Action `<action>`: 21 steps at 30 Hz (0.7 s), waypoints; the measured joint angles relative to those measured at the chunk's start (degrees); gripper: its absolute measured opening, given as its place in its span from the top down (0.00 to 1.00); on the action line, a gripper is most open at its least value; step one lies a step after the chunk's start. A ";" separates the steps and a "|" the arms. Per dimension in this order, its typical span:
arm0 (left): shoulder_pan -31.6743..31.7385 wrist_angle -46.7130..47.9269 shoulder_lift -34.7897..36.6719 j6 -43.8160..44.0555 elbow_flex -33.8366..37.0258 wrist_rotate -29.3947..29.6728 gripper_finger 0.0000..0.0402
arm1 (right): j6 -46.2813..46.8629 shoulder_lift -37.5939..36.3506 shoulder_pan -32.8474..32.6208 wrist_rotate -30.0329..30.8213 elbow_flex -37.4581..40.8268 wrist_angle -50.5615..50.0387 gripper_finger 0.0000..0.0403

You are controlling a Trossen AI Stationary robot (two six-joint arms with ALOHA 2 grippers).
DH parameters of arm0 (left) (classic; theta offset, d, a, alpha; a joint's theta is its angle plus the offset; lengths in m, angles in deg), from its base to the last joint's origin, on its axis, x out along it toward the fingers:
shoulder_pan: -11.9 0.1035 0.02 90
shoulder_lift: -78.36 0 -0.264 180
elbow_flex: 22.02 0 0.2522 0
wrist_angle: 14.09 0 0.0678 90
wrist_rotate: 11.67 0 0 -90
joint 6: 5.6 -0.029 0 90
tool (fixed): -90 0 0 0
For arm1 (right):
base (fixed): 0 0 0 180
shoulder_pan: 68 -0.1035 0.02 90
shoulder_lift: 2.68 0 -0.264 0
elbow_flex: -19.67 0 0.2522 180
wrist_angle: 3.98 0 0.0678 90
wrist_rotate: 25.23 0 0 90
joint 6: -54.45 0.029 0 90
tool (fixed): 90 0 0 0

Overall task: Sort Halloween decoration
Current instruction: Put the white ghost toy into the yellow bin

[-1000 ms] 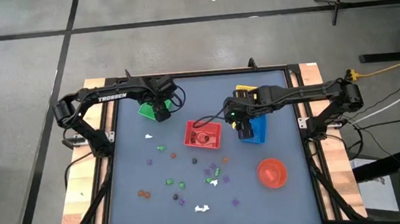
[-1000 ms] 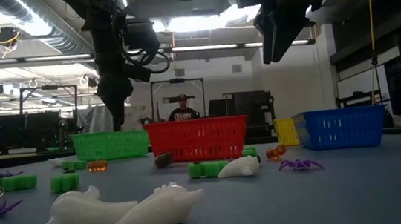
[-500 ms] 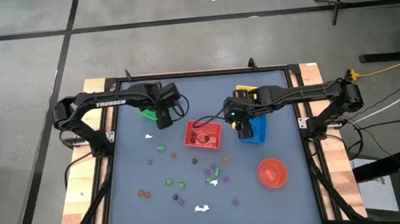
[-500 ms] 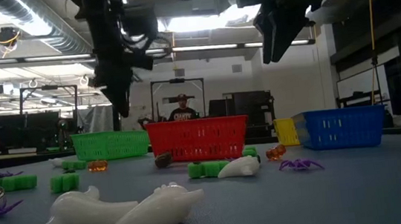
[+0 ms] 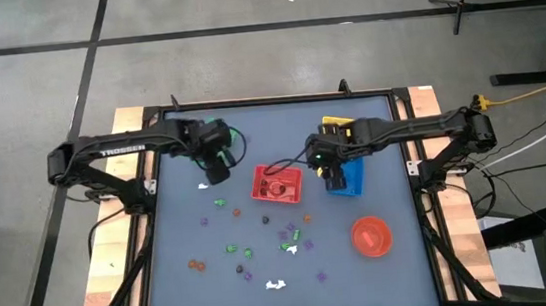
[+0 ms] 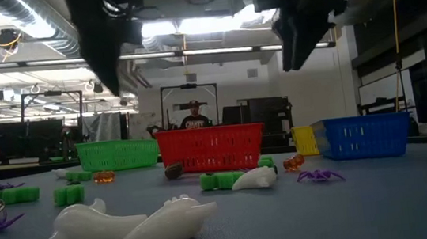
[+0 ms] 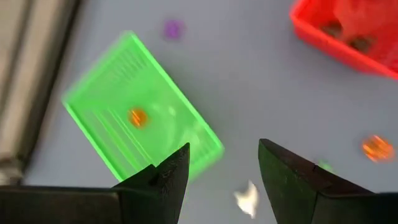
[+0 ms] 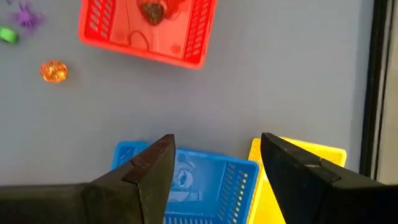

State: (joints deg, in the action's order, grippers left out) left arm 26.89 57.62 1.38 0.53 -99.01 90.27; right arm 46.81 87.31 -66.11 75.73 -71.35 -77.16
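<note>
Tiny Halloween trinkets in green, purple, orange and white (image 5: 247,252) lie scattered on the blue-grey table's near half. One orange trinket (image 7: 138,116) lies inside the green basket (image 7: 130,112). A white trinket (image 7: 247,198) lies on the table beside that basket. My left gripper (image 5: 218,168) hangs open in the air beside the green basket (image 6: 118,154), with nothing between its fingers. My right gripper (image 5: 330,175) hangs open and empty above the blue basket (image 8: 186,180), next to the yellow basket (image 8: 298,162).
The red basket (image 5: 277,184) with a few dark pieces inside stands mid-table between the arms. A round red bowl (image 5: 370,235) sits at the near right. Large white trinkets (image 6: 129,228) lie close to the low camera. A person (image 6: 194,120) stands in the room behind.
My left gripper has risen and drawn away from above the green basket, a little toward the table's near edge, rolling slightly as it went. Its fingers stay open. My right arm has kept still.
</note>
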 joint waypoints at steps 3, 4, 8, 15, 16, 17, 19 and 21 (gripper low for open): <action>-1.20 5.92 0.17 3.11 0.00 -2.36 0.57 | 1.01 0.00 0.00 0.00 2.30 0.25 0.41; -1.62 7.78 0.14 3.84 0.00 -2.66 0.57 | 1.16 0.00 0.00 0.02 3.26 0.86 0.41; -3.68 10.94 0.14 4.07 0.00 -3.08 0.57 | 1.92 0.02 0.00 -0.01 5.98 2.19 0.41; -6.72 9.94 0.19 3.98 1.35 -3.29 0.57 | 3.38 0.02 0.00 -0.04 7.63 2.42 0.41; -7.02 9.65 0.21 4.03 2.57 -3.28 0.57 | 3.44 0.02 -0.04 -0.04 7.63 2.38 0.41; -7.28 9.77 0.32 4.11 3.96 -3.36 0.57 | 3.44 0.02 -0.04 -0.04 7.63 2.57 0.41; -7.63 9.98 0.62 4.13 7.07 -3.90 0.57 | 3.40 0.02 -0.04 -0.04 7.63 2.54 0.41; -7.72 9.94 0.61 4.07 10.24 -3.99 0.57 | 3.39 0.02 -0.04 -0.04 7.63 2.62 0.41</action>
State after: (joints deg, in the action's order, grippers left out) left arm 19.17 67.56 2.00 4.59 -88.77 86.28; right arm 50.20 87.33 -66.15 75.68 -63.72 -74.54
